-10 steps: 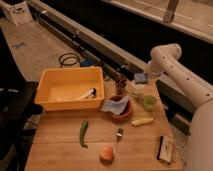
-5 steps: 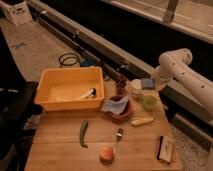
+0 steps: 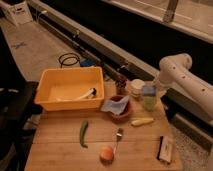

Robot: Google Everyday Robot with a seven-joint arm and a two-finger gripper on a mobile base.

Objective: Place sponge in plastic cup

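Wooden table [image 3: 60,150] fills the lower frame. The white robot arm [image 3: 186,80] comes in from the right edge, bends at a rounded elbow near the top and drops toward the table's back right corner.

A yellow bin [image 3: 70,73] sits on the back left of the table with a white utensil [image 3: 86,94] lying inside.

Right of the bin is a brown bowl [image 3: 121,117] with a blue-white cloth [image 3: 115,105] draped over its rim. Behind the bowl are a dark jar-like thing [image 3: 121,86] and, just beside it, a white container [image 3: 136,87].

The green plastic cup [image 3: 149,104] stands upright, just right of the white container, near the table's right edge.

The gripper [image 3: 153,86] is at the end of the arm, directly over the cup. The blue-grey sponge [image 3: 148,91] is right at the gripper, at the mouth of the cup and sticking up above the rim. The gripper is clamped on it. Cannot tell how far open it is; it is too blurred.

Smaller stuff:
- A dark-and-white flat object [image 3: 165,148] is at the front right.
- A yellow long item [image 3: 141,121] lies in front of the cup.
- A green pepper [image 3: 83,134] lies at centre left.
- A fork [image 3: 118,136] lies beside it, well apart.
- A round orange fruit [image 3: 106,152] sits at the front, touching or nearly touching the fork's handle end.

On the floor behind the table is a black cable coil [image 3: 69,60].
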